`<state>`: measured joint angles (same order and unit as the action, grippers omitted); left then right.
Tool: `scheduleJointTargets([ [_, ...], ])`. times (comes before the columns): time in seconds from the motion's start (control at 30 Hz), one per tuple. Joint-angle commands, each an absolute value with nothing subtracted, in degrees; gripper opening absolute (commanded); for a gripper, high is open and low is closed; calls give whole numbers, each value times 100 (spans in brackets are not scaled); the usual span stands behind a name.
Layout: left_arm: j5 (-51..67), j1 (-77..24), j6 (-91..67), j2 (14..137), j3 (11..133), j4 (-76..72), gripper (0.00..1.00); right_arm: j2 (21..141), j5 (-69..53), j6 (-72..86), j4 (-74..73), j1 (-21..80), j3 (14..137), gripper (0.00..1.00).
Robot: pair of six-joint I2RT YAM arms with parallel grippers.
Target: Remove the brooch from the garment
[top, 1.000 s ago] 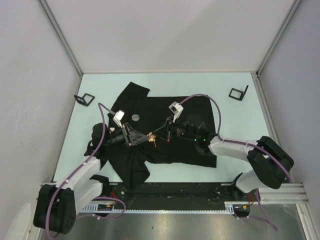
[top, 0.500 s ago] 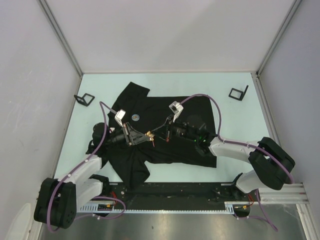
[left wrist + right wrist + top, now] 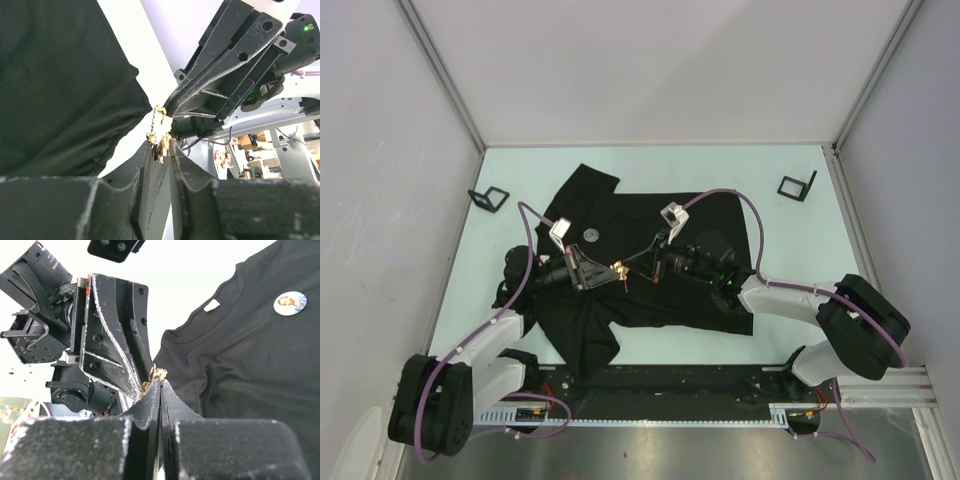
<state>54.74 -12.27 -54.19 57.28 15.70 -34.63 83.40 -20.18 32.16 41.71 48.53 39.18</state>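
The garment, a black T-shirt (image 3: 620,215), lies spread on the pale table. The small gold brooch (image 3: 618,268) is held above the shirt's middle, between the two grippers that meet tip to tip. My left gripper (image 3: 610,272) comes from the left and is shut on the brooch (image 3: 159,134), its fingertips (image 3: 145,155) pinching the lower part. My right gripper (image 3: 632,266) comes from the right and is shut on the brooch (image 3: 159,373) at its very tips. The brooch no longer touches the cloth (image 3: 60,90).
A round picture badge (image 3: 591,236) is on the shirt near the collar, also in the right wrist view (image 3: 290,303). Two black wire stands sit at the far left (image 3: 488,198) and far right (image 3: 797,186) of the table (image 3: 790,310). White walls enclose the table.
My left gripper has just closed on the brooch, which my right gripper still holds, and both have shifted very slightly away from the arm bases and to the left. Nothing was let go.
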Motion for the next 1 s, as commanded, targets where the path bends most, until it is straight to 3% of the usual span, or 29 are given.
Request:
scheduleJointTargets([
  [0.0,5608,-1257,-5440,5678,1547,-3788,25,8288,-1960,3278,4491,4834,3876,0],
  [0.13,5607,-1257,-5423,5678,1538,-3779,22,8262,-1951,3278,4526,4825,3832,0],
  [0.2,5599,-1257,-5397,5651,1538,-3753,16,8244,-1960,3296,4544,4825,3815,0],
  [0.23,5564,-1257,-5362,5634,1547,-3718,5,8253,-1986,3287,4544,4825,3823,0],
  [0.3,5485,-1257,-5256,5529,1573,-3526,0,8235,-2039,3305,4474,4816,3823,2],
  [0.33,5397,-1257,-5195,5502,1608,-3411,0,8235,-2056,3357,4439,4808,3823,11],
  [0.37,5344,-1257,-5038,5441,1643,-3158,0,8174,-2013,3384,4360,4816,3797,39],
  [0.43,5248,-1257,-4896,5292,1722,-2937,0,8078,-1934,3454,4219,4886,3709,56],
  [0.5,5168,-1257,-4755,5221,1775,-2708,0,7972,-1767,3507,4123,4983,3604,67],
  [0.63,5107,-1257,-4693,5194,1784,-2645,0,8033,-1784,3770,4324,5212,3507,74],
  [0.97,5115,-1248,-4773,5221,1758,-2804,0,8402,-1968,4306,4922,5669,3507,73],
])
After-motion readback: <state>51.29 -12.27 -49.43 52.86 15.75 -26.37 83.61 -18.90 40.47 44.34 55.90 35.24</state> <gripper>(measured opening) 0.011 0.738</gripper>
